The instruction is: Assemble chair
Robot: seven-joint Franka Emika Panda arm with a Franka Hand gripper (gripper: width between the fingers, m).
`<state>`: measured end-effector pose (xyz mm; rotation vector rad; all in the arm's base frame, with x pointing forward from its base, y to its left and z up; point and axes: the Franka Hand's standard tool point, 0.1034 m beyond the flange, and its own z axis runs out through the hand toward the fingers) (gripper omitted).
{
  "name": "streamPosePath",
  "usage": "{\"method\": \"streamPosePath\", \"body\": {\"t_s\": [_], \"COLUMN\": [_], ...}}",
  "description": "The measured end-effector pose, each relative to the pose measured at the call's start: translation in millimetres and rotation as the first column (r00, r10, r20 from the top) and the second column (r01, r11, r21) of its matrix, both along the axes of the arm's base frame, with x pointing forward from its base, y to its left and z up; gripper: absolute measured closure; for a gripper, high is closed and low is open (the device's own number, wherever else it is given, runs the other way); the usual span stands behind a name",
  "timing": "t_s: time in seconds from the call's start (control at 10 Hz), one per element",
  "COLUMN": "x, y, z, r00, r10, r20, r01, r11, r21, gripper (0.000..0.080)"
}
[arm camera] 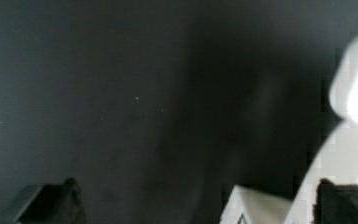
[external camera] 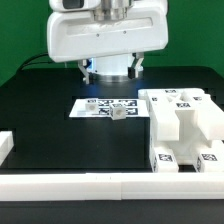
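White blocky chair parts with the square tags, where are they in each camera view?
Exterior view: the white blocky plastic chair parts stand at the exterior view's right, beside the marker board.
Wrist view: probably the blurred white mass beside one dark claw finger; too blurred to confirm.
Shared landmark: the black table.

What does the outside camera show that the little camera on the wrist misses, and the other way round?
Only the exterior view: the robot arm with its bulky white casing, the marker board, the white rail along the table's edge, and the tags on the chair parts. Only the wrist view: a close look at the dark fingertips, standing wide apart. Both: the black table, white chair plastic, blurry in the wrist view, and the open gripper.
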<state>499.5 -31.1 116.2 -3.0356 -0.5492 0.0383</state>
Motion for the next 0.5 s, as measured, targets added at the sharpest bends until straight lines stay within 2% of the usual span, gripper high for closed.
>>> {"method": "streamPosePath", "body": {"t_s": [0.1, 0.2, 0.5], "x": [-10.9, -29.7, -31.2], "y": [2.4, 3.4, 2.8], "z": [2.6, 4.8, 1.9], "r00": [0.999, 0.996, 0.997], "r10": [0.040, 0.089, 0.078], "r20": [0.003, 0.009, 0.002], "r01": [-0.040, -0.089, -0.078], "r11": [0.999, 0.996, 0.997], "r21": [0.004, 0.014, 0.013], "gripper": [0.0151, 0.0151, 0.0151]}}
